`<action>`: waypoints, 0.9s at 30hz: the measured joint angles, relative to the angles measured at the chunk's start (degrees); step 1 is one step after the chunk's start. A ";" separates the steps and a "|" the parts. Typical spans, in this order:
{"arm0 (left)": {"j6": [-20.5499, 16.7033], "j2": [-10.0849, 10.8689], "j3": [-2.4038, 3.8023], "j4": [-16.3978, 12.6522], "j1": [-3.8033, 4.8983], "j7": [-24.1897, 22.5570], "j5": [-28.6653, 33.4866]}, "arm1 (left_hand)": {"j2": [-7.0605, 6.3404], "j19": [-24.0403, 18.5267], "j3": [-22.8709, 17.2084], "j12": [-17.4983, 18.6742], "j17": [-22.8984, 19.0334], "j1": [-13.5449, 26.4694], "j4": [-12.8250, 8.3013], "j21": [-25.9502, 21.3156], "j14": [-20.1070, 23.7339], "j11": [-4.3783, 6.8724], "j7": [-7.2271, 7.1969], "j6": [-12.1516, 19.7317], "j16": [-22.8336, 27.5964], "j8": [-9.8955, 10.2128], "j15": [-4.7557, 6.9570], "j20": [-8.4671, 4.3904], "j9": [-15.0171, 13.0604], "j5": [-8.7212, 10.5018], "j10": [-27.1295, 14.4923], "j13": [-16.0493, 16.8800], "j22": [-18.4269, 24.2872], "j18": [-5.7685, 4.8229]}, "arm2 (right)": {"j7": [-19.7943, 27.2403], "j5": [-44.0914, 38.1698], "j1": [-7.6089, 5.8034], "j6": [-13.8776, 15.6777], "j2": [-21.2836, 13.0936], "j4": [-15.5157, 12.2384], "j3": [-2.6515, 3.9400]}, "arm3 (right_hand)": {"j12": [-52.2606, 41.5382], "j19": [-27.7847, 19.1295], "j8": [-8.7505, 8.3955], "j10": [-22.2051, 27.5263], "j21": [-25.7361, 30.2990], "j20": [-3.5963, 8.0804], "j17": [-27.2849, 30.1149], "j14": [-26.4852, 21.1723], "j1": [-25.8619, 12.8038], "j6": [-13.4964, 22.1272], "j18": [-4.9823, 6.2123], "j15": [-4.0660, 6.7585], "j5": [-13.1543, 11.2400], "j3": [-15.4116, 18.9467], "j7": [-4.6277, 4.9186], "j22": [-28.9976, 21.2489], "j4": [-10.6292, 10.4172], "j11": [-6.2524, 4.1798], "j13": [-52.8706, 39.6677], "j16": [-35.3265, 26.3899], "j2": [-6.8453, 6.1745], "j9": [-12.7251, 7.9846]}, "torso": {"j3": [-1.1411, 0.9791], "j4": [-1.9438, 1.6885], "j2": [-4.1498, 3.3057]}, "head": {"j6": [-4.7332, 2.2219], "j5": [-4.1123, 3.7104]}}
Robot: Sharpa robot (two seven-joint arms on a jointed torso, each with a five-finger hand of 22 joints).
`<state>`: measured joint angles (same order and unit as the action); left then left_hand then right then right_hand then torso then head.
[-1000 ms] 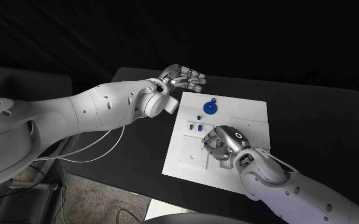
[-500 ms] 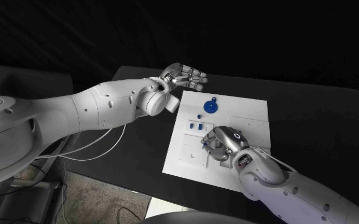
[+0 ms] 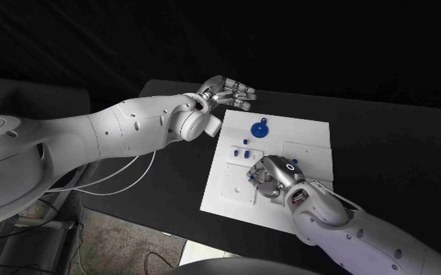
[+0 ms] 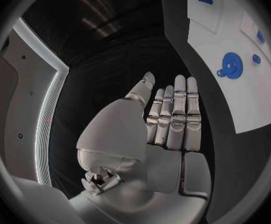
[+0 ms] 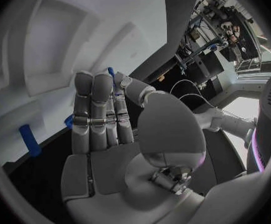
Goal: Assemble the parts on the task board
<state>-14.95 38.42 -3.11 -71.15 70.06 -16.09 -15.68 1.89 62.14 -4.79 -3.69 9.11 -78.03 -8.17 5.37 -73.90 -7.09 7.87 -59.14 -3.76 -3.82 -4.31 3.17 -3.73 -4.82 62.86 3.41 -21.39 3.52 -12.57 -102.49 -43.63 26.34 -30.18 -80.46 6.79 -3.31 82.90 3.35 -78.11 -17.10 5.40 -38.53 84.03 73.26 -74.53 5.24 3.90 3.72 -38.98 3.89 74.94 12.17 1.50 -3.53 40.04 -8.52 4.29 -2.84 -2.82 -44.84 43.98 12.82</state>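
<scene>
The left hand [image 3: 226,95] hovers beyond the task board's [image 3: 308,136] far left corner, fingers straight, grasping nothing. The blue gear [image 3: 260,131] lies on the board. The right hand [image 3: 272,176] seemingly pinches a small blue part [image 5: 112,74] over the board.

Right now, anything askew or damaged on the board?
Nothing stands out. The task board lies flat on the black table, with the blue gear and small blue parts on it. The right robot hand is low over the board; the left robot hand hovers off its far corner, holding nothing.
</scene>
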 measured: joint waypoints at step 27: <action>0.06 -0.03 0.00 -0.04 0.01 0.10 0.01 | 0.00 0.00 -0.03 0.00 0.00 0.00 0.38 0.00 0.21 0.00 0.00 0.00 0.00 0.00 -0.21 0.00 0.00 0.00 0.00 0.00 0.60 0.00 | -0.95 -0.75 0.00 1.22 1.13 1.26 -0.42 | 0.01 0.00 -0.04 0.09 0.00 -0.01 0.18 0.01 -0.01 0.01 -0.01 -0.02 -0.40 0.00 -0.01 -0.02 0.00 -0.09 -0.08 0.12 -0.01 -0.08 | 0.01 -0.02 0.01 | 0.35 0.14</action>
<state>-14.88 38.39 -3.11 -71.19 70.07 -15.99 -15.67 1.89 62.14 -4.82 -3.69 9.11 -78.03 -7.79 5.37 -73.69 -7.09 7.87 -59.14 -3.76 -3.82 -4.52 3.16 -3.73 -4.82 62.86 3.41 -20.78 3.52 -13.52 -103.25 -43.63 27.56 -29.05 -79.20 6.37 -3.30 82.90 3.30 -78.02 -17.09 5.39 -38.35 84.04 73.25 -74.52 5.23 3.88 3.32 -38.97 3.89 74.93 12.17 1.41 -3.61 40.16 -8.53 4.21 -2.83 -2.84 -44.82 44.34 12.96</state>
